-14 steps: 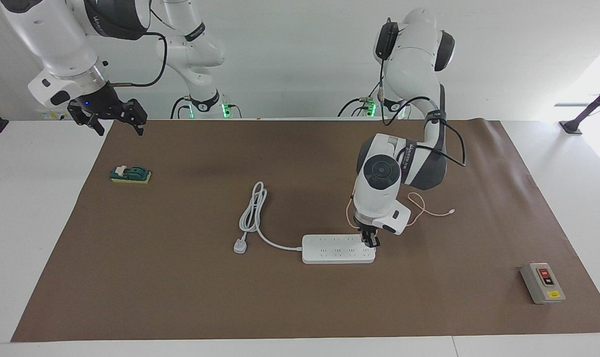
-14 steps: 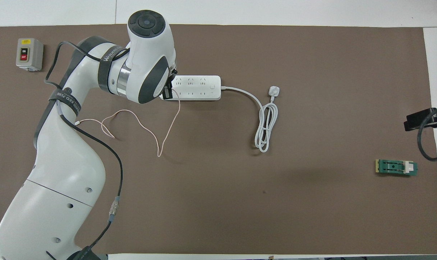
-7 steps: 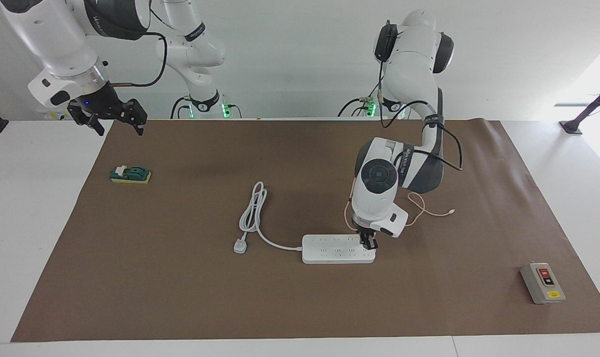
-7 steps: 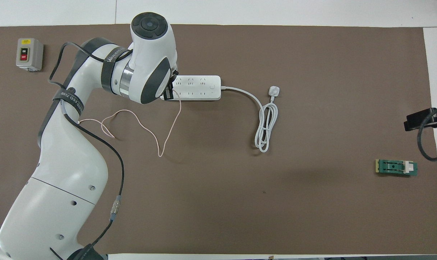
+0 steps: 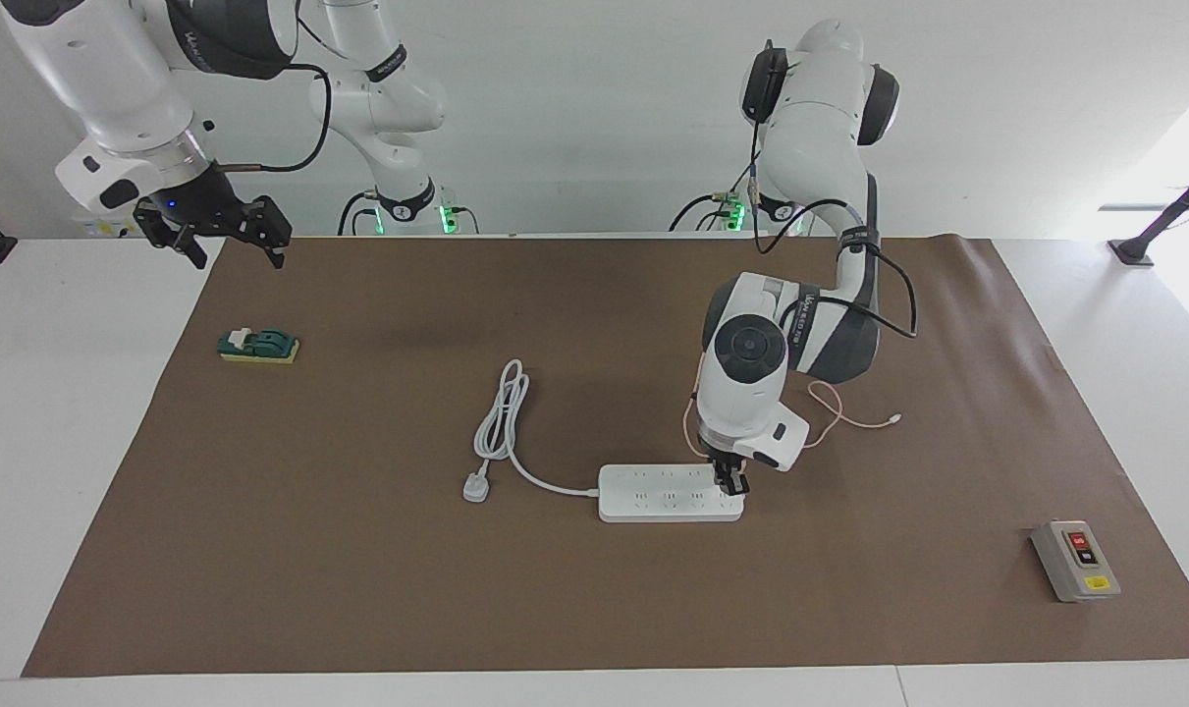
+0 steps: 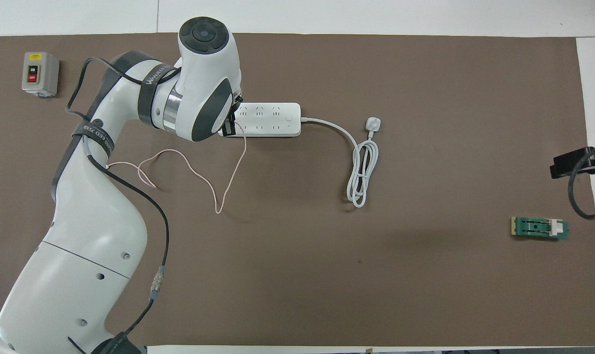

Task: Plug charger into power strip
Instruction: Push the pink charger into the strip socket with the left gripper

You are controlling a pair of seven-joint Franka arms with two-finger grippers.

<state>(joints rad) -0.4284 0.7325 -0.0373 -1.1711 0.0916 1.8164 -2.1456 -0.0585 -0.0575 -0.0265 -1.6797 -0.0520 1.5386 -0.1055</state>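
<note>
The charger [image 5: 730,478] sat low and just right of centre in the facing view, at the power strip's [image 5: 663,496] end toward the left arm, and only a sliver of it showed between the black fingers. The left gripper [image 5: 731,483] was clamped on the charger and pointed straight down at that end of the strip; whether the prongs were seated in a socket could not be told. The thin pink cable [image 6: 218,187] ran from the gripper in loose loops over the brown mat [image 5: 594,609], toward the robots. The strip's thick white cord [image 6: 361,167] coiled toward the right arm's end and finished in a white three-pin plug [image 5: 475,486]. The right gripper [image 5: 233,241] waited at the facing view's upper left, fingers apart, above the mat's corner. A green switch block [image 5: 258,345] lay near it, and a grey switch box [image 5: 1074,560] lay at the lower right.
</note>
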